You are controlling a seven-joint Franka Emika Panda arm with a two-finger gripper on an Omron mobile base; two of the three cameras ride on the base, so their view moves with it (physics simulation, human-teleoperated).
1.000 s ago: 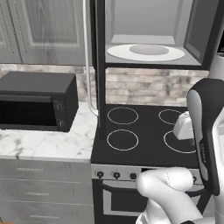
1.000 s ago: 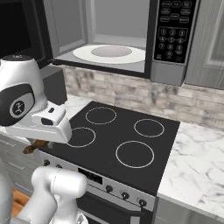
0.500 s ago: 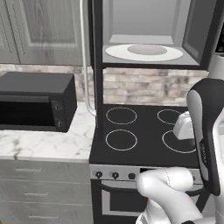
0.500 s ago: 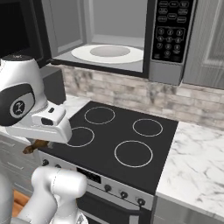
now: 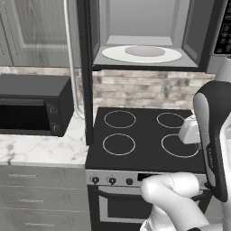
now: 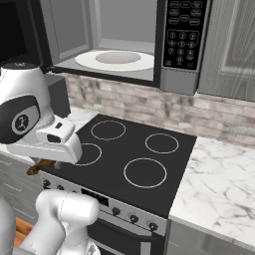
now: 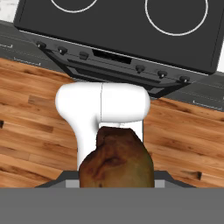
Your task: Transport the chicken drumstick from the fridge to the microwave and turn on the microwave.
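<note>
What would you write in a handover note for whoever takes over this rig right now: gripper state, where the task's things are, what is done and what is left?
Gripper: shut on the chicken drumstick, held low in front of the stove, above the wood floor.
Microwave: above the stove, door open, white turntable with a grey plate on it.
Done: drumstick is out of the fridge and carried to the stove area; microwave already open.
Left: lift the drumstick up onto the turntable, release, close the door, press a start button on the panel at right.
</note>
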